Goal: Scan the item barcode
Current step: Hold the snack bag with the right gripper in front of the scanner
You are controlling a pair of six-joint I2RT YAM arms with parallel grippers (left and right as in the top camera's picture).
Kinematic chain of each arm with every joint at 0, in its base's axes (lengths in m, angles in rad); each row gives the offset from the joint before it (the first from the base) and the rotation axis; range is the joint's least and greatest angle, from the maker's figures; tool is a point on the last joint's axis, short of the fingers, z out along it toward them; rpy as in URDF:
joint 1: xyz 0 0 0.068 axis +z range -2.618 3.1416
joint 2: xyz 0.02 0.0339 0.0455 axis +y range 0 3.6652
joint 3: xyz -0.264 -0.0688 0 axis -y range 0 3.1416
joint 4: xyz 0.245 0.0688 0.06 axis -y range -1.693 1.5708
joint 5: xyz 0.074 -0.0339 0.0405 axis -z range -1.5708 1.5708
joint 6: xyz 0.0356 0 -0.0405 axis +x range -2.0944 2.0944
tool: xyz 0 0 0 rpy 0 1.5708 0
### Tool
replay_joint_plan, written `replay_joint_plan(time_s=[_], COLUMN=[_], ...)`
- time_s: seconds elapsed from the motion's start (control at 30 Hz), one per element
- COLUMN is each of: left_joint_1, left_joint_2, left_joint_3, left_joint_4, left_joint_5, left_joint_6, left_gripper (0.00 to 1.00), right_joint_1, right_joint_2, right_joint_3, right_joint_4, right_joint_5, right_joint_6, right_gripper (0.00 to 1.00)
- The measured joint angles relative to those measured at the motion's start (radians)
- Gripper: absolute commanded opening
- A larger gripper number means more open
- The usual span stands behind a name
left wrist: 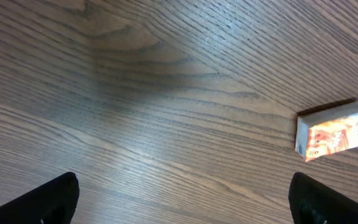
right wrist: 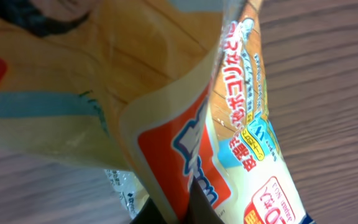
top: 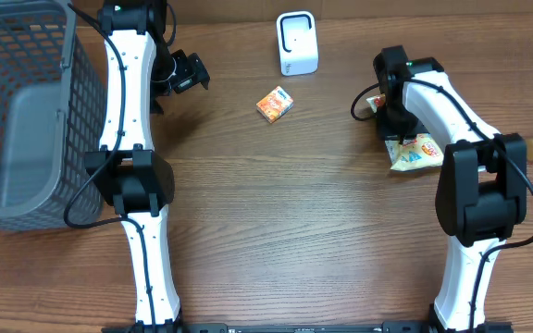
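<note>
The snack packet (right wrist: 166, 81) is found pinched in the clenched right gripper (top: 391, 125), near the right edge of the bench (top: 276, 222). The left gripper (top: 189, 72) is noted spread wide, empty, beside a small carton (top: 274, 104).

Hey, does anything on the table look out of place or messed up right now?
Nothing is spilled. The snack packet pinched in the right gripper is creased and folded over itself, so its print is bent. The small orange carton lies flat on the table, turned at an angle to the scanner.
</note>
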Motion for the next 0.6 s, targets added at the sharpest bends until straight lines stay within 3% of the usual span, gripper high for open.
replay_joint_plan(time_s=[0.33,0.6], left_joint_1=[-0.002,-0.002], left_joint_2=[0.0,0.0], left_joint_3=[0.0,0.0], left_joint_4=[0.0,0.0], left_joint_5=[0.0,0.0], left_joint_6=[0.0,0.0], left_gripper=[1.0,1.0], right_joint_1=[0.106,0.245], right_joint_2=[0.034,0.036], right_joint_3=[0.441,0.486], right_joint_4=[-0.002,0.315], right_joint_5=[-0.044,0.115], right_joint_6=[-0.014,-0.18], right_gripper=[0.04,0.04])
